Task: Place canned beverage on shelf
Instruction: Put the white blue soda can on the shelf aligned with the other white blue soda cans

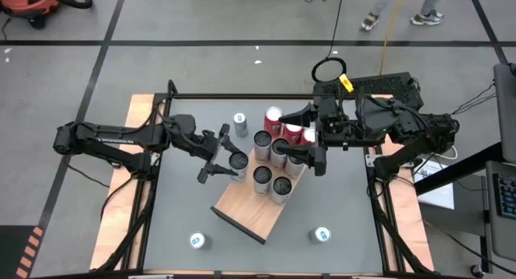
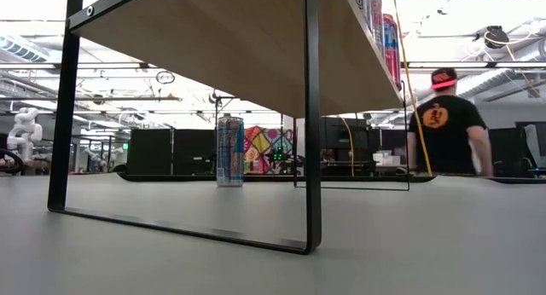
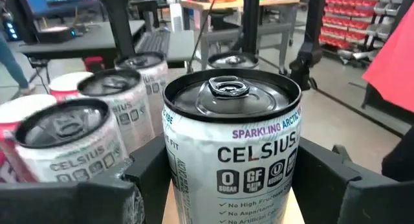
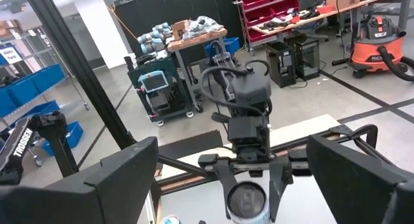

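The shelf (image 1: 250, 208) is a light-brown board on black legs (image 2: 312, 116), standing slantwise at the table's middle. Several cans stand on its far half, silver ones (image 1: 263, 177) and red ones (image 1: 274, 116). My left gripper (image 1: 230, 160) is at the board's left edge, shut on a white Celsius can (image 3: 233, 153). My right gripper (image 1: 298, 136) hangs open above the shelf's far right cans and touches nothing. My left gripper pinches the can's side wall (image 3: 176, 160) between its two fingers, a little below the top rim, one finger on each side. The fingers come in about level from the table's left. The can stands upright; whether its bottom rests on the board is hidden.
Loose cans stand on the grey table: one behind the shelf (image 1: 239, 119), which also shows under the board (image 2: 229, 150), and two near the front edge (image 1: 198, 241) (image 1: 322, 234). A person (image 2: 448, 124) stands beyond the table.
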Motion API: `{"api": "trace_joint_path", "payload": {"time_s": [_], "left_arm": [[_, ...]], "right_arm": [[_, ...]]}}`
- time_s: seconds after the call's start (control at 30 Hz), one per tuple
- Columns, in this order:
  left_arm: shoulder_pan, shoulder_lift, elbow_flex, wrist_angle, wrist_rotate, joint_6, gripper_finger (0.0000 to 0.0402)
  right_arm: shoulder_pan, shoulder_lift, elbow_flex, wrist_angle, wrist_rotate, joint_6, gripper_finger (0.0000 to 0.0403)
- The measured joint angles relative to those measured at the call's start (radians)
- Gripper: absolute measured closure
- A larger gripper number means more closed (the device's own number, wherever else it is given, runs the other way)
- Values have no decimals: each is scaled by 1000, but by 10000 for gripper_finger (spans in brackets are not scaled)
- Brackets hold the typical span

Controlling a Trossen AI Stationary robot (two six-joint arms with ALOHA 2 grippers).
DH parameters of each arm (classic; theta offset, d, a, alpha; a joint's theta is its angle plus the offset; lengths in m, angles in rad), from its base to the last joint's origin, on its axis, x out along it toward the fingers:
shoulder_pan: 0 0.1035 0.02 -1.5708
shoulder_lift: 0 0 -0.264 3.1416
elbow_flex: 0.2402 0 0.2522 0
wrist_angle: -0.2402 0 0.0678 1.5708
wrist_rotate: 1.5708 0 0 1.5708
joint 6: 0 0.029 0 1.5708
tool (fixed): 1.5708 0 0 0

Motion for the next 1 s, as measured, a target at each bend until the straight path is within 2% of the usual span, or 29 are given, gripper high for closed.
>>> {"api": "trace_joint_path", "payload": {"time_s": [0.57,1.0], "left_arm": [[-1,83,0,39,-19,-2,152],[-1,93,-2,12,-22,-27,152]], "right_arm": [[0,0,0,5,0,0,35],[0,0,0,4,0,-3,35]]}}
